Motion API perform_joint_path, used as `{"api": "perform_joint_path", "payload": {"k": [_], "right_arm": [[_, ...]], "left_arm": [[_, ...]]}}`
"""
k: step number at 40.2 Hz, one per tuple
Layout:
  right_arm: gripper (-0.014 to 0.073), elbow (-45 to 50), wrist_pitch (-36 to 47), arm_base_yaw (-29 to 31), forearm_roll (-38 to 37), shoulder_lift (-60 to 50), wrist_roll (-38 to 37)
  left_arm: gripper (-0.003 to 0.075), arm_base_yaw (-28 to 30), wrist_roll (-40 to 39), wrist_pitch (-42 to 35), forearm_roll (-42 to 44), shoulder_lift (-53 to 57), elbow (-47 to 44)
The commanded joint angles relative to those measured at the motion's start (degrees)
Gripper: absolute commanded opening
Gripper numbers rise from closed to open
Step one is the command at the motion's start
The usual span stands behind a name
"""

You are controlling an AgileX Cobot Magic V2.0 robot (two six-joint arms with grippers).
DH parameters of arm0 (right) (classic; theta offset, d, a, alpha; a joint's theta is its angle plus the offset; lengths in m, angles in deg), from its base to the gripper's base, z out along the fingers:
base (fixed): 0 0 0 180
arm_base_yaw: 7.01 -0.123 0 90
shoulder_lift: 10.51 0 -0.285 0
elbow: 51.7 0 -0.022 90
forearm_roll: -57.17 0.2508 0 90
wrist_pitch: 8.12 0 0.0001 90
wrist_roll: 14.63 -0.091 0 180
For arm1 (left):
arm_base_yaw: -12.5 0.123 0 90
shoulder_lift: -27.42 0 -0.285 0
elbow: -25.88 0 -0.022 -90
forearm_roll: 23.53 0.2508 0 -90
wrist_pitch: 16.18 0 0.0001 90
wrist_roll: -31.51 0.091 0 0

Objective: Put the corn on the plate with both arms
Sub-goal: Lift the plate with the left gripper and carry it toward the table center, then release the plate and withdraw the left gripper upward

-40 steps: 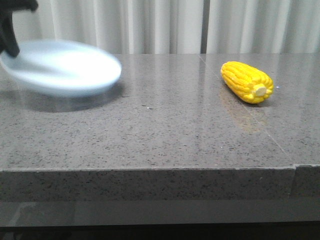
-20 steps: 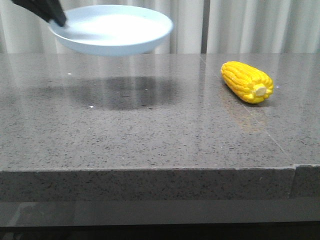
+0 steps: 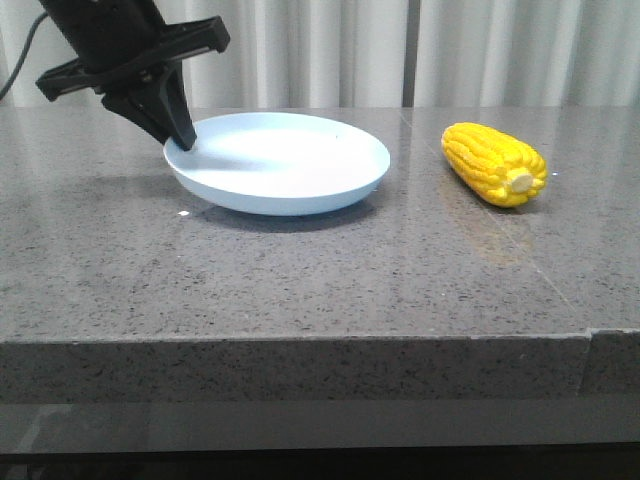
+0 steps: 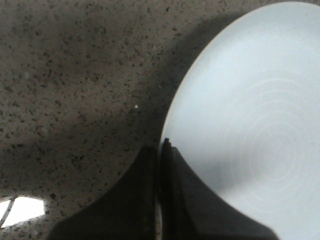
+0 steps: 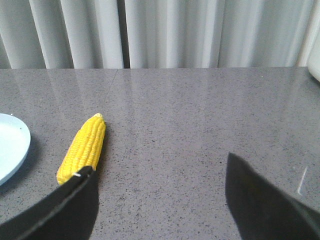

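Observation:
The pale blue plate [image 3: 280,160] is held above the grey stone table near its middle. My left gripper [image 3: 183,138] is shut on the plate's left rim, one finger inside and one outside; the left wrist view shows the plate [image 4: 250,125] and the gripper [image 4: 161,150] pinching its edge. The yellow corn [image 3: 495,163] lies on the table to the right of the plate, stub end toward the front. My right gripper [image 5: 159,170] is open and empty, the corn [image 5: 82,147] beside one finger. The right gripper is out of the front view.
The grey speckled table [image 3: 320,270] has its front edge near the bottom of the front view. White curtains [image 3: 330,50] hang behind it. In the right wrist view the plate's edge [image 5: 11,145] shows beside the corn.
My left gripper carried the plate from the far left, up and rightward through the air, then down toward the table near the middle. The corn has not moved.

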Motion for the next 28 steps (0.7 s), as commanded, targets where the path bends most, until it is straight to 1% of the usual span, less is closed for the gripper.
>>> {"api": "perform_joint_path", "payload": {"k": [1,4,8,11,12,14,18,22,24,28], "right_arm": [[0.0559,-2.04,4.12,0.27,-0.47,0.92,-0.02],[0.0559,-2.04,4.12,0.27,-0.47,0.92,-0.02],[0.0559,-2.04,4.12,0.27,-0.47,0.92,-0.02],[0.0559,-2.04,4.12,0.27,-0.47,0.92,-0.02],[0.0559,-2.04,4.12,0.27,-0.47,0.92,-0.02],[0.0559,-2.04,4.12,0.27,-0.47,0.92,-0.02],[0.0559,-2.04,4.12,0.27,-0.47,0.92,-0.02],[0.0559,-2.04,4.12,0.27,-0.47,0.92,-0.02],[0.0559,-2.04,4.12,0.27,-0.47,0.92,-0.02],[0.0559,-2.04,4.12,0.27,-0.47,0.92,-0.02]], "left_arm": [[0.0056,-0.43,0.00,-1.92,-1.50,2.46,1.74],[0.0134,-0.43,0.00,-1.92,-1.38,2.46,1.74],[0.0266,-0.43,0.52,-1.45,-0.93,3.16,2.29],[0.0328,-0.43,0.79,-0.53,1.80,4.95,3.07],[0.0337,-0.43,0.79,-0.34,3.32,5.76,3.07],[0.0341,-0.43,0.66,0.19,6.05,7.73,3.07],[0.0333,0.44,-2.88,2.43,13.40,11.27,2.97],[0.0330,2.05,-5.14,4.58,18.30,14.09,1.96],[0.0313,3.14,-5.23,5.51,19.46,15.61,0.96],[0.0237,5.79,-5.23,7.02,19.71,18.52,-2.53]]}}
